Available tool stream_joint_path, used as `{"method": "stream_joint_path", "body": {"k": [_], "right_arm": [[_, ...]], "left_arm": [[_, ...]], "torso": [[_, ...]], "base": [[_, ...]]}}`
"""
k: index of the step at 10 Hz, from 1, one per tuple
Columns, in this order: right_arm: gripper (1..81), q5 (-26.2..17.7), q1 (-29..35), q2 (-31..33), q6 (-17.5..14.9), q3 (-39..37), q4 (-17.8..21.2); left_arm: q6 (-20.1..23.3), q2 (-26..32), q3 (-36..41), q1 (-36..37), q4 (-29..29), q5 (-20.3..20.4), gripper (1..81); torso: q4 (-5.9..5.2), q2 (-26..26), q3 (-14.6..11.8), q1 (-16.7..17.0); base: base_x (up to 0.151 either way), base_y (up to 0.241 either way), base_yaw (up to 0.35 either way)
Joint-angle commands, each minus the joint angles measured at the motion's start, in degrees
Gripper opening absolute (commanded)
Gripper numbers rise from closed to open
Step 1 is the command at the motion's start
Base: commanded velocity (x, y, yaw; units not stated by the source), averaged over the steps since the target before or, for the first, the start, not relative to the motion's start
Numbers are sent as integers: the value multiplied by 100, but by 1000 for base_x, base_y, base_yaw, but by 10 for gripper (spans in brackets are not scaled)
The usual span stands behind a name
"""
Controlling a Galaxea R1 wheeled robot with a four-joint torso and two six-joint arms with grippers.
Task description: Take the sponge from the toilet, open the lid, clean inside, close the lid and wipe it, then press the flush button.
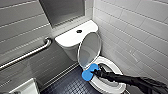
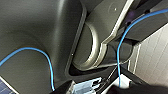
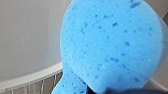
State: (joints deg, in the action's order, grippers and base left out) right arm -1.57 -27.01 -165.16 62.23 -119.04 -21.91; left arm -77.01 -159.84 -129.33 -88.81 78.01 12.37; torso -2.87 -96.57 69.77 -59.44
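Observation:
The white toilet [image 1: 75, 40] stands in the corner with its lid [image 1: 89, 48] raised upright against the tank. The dark flush button [image 1: 79, 31] sits in the middle of the tank top. My right arm reaches in from the lower right, and its gripper [image 1: 96, 72] is shut on the bright blue sponge [image 1: 88, 72], which hangs over the bowl's near-left rim. In the right wrist view the sponge [image 3: 110, 47] looms close in front of the white lid. The white seat ring [image 1: 113, 68] lies down around the bowl.
A metal grab bar [image 1: 27, 53] runs along the grey tiled wall on the left. White tiles [image 1: 140, 32] cover the wall to the right of the toilet. The floor [image 1: 72, 85] is dark and small-tiled. A white object [image 1: 25, 88] sits at the lower left.

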Motion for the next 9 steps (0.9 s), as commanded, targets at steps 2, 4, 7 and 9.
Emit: {"method": "stream_joint_path", "body": {"k": [2, 4, 7, 9], "right_arm": [[10, -379, -2, 893, -18, 1278, -51], [10, -388, -169, 1280, -9, 1568, -42], [10, -379, -371, 2185, 61, 2412, 20], [10, -371, -547, 2721, 105, 2782, 46]], "left_arm": [[-7, 31, 66, -247, 65, -165, 811], [-7, 31, 66, -247, 74, -165, 811], [10, 5, 66, -247, 92, -165, 811], [11, 22, 66, -247, 92, -165, 811]], "torso": [[0, 0, 0, 0], [0, 0, 0, 0], [0, 0, 0, 0], [0, 0, 0, 0]], "base": [[0, 0, 0], [0, 0, 0], [0, 0, 0], [0, 0, 0]]}}
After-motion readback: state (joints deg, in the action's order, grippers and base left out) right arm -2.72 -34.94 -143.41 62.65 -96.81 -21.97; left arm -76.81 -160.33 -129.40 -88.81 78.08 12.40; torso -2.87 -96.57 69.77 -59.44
